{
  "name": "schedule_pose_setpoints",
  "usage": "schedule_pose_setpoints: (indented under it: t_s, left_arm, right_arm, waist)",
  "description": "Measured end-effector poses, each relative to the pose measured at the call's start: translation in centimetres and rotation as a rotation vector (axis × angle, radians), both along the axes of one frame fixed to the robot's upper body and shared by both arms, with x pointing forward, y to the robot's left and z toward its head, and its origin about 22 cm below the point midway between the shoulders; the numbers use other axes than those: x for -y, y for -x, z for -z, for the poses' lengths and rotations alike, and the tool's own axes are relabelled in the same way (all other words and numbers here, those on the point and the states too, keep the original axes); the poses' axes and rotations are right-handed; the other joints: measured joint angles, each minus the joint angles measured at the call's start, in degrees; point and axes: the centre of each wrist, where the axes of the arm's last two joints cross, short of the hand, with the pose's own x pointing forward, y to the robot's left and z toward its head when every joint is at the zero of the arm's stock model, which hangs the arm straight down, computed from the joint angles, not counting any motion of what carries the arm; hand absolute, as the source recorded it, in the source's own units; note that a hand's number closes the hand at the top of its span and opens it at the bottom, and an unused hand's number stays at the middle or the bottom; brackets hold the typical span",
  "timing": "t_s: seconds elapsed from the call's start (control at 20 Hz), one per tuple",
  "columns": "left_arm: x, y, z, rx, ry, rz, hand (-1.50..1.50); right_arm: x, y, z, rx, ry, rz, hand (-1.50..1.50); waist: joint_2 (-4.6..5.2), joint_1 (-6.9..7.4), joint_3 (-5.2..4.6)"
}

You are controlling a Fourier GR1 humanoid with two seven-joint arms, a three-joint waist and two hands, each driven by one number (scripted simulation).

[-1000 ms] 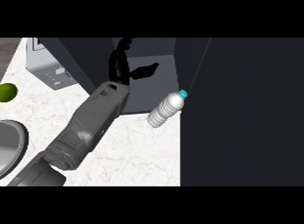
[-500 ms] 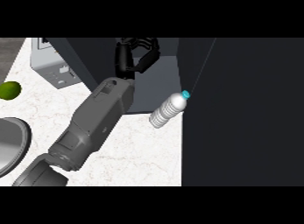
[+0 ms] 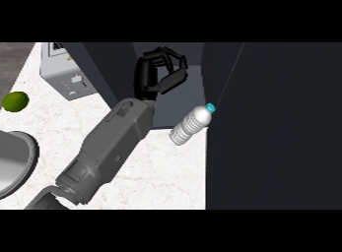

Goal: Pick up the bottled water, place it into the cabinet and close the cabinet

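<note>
You have one grey forearm in view, running up from the lower left across the white marbled counter (image 3: 159, 167). Which arm it is cannot be told from this view alone. Its black hand (image 3: 157, 74) sits up inside the opening of the dark cabinet (image 3: 181, 98), fingers curled inward, with nothing visibly between them.

The clear ribbed plastic water bottle with the cyan cap (image 3: 191, 126) stands tilted at the cabinet's front edge, cap pointing up and right, touching or just beside the dark cabinet door panel (image 3: 283, 128) that fills the right side. The bottle is just right of the forearm and apart from the hand.

Also noted: small green round fruit (image 3: 15, 101) at far left, a grey metal appliance box (image 3: 70, 74) behind it, and part of a large round grey object at the left edge.
</note>
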Motion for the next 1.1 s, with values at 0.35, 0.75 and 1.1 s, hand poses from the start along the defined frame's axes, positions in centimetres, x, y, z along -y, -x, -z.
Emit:
schedule_pose_setpoints:
  t_s: [0.35, 0.75, 1.1]
  left_arm:
    - [1.5, 4.0, 1.7, -0.05, 0.136, 0.235, -1.5]
    - [1.3, 11.8, 4.9, -0.113, 0.217, 0.35, -1.5]
    - [-4.3, 18.1, 7.1, -0.129, 0.232, 0.267, -1.5]
  right_arm:
    - [-0.9, 0.2, -0.1, -0.018, -0.029, 0.013, -1.5]
    - [-1.6, 0.8, 0.0, -0.037, -0.05, 0.057, -1.5]
    - [-1.9, 1.1, -0.1, -0.046, -0.056, 0.035, 1.5]
  waist:
    - [-0.57, 1.35, -0.04]
    - [-1.04, 3.4, -0.03]
    - [-0.98, 4.41, -0.06]
